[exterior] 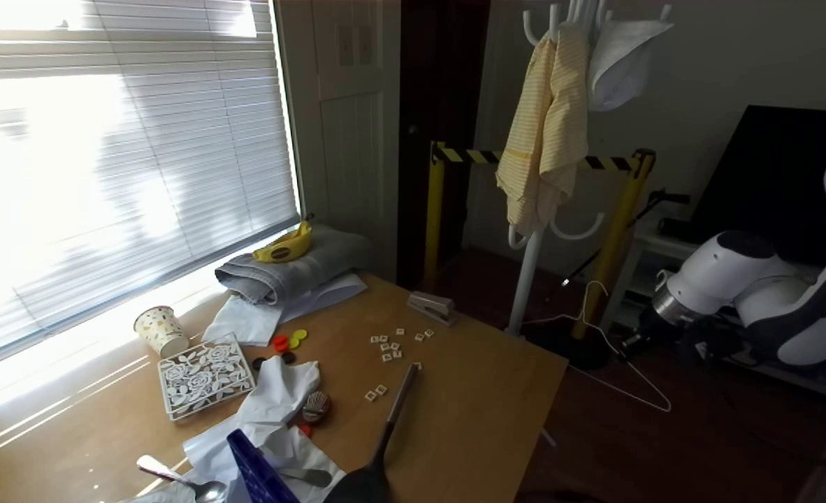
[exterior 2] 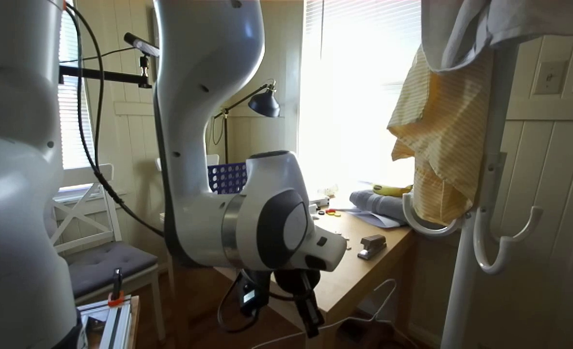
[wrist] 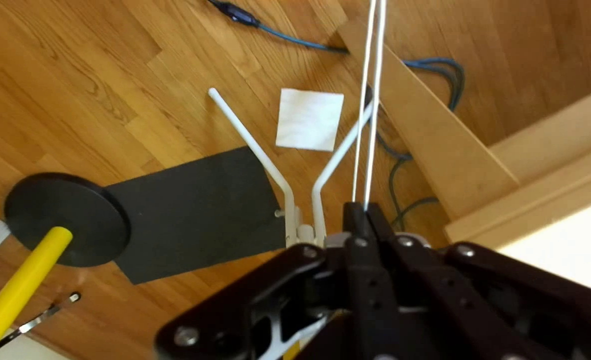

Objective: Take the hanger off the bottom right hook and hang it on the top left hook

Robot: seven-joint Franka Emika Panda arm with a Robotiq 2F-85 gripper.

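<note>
Wrist view: you are gripping the thin, pale grey triangular wire hanger (wrist: 375,95). One strand is running between the tips of your black two-fingered gripper (wrist: 364,206), pressed together on it; a second is running alongside.

In an exterior view: the hanger is hanging by one shoulder, tilting, just past the corner of the light-brown wooden table (exterior: 483,419). It is hanging apart from, and below, the curved white lower hooks (exterior: 575,237) of the white coat rack (exterior: 529,272). The white upper hooks (exterior: 527,29) are standing well above; which is top left, you cannot be sure.

In an exterior view: the hanger's bent end (exterior 2: 392,293) is showing below table height, touching no hook. Upper hooks are falling outside the frame.

Judging progress: taking-off is looking done; lifting, hooking and letting go are remaining.
</note>
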